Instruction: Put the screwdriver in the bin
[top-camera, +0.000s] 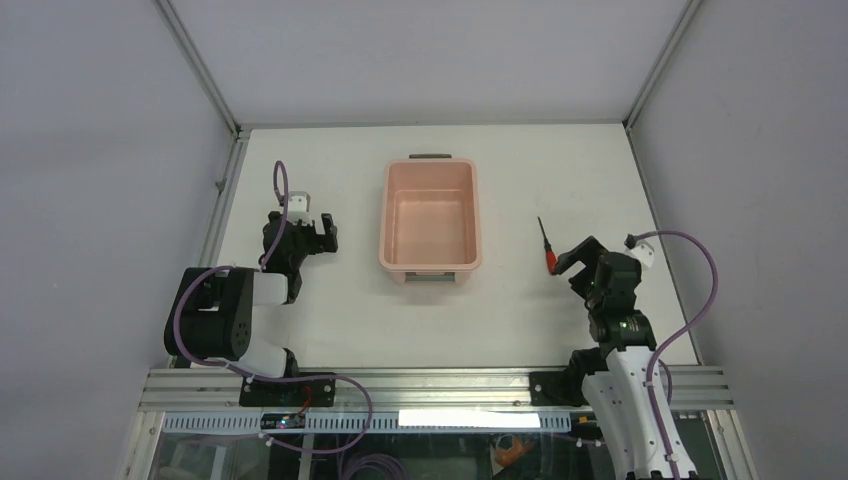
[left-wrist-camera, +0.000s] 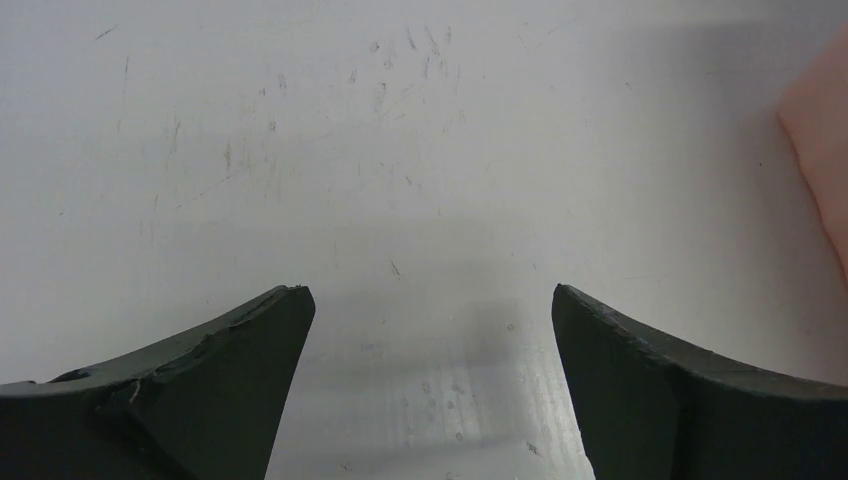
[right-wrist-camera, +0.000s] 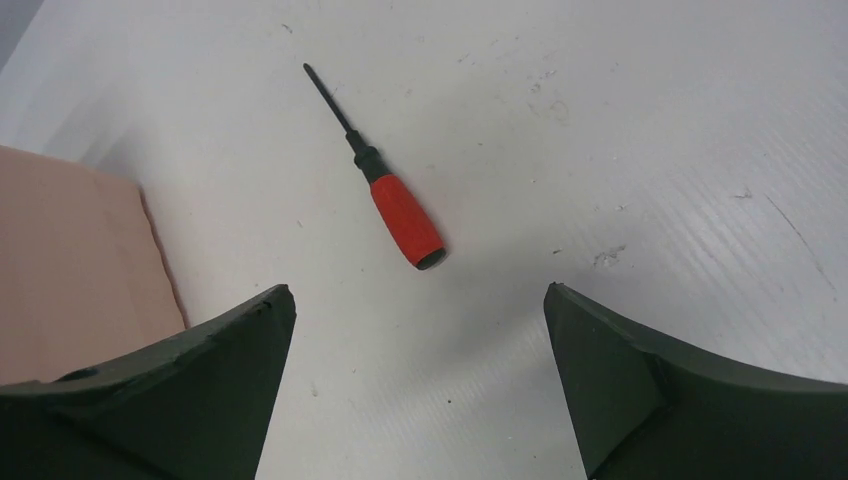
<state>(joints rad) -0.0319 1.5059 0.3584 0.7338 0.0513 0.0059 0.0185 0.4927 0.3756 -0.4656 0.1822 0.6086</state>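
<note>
The screwdriver (top-camera: 545, 243) lies on the table (top-camera: 500, 330) between the bin (top-camera: 384, 215) and the right edge, just ahead of our right gripper (top-camera: 573, 266), jaws spread wide and empty. Our left gripper (top-camera: 322, 233), also spread, holds nothing.

Legible text, labels, brands, numbers, signs: none in any view.

- Screwdriver (right-wrist-camera: 405, 218), on the table just ahead of the right gripper's (right-wrist-camera: 418, 290) jaws: red handle and black shaft show no readable marking.
- Bin (top-camera: 430, 220), off to the left of those jaws: walls and rim show no readable label.
- Small circuit board (top-camera: 283, 421) on the front rail, behind and below the jaws: any print is too small to read.
</note>
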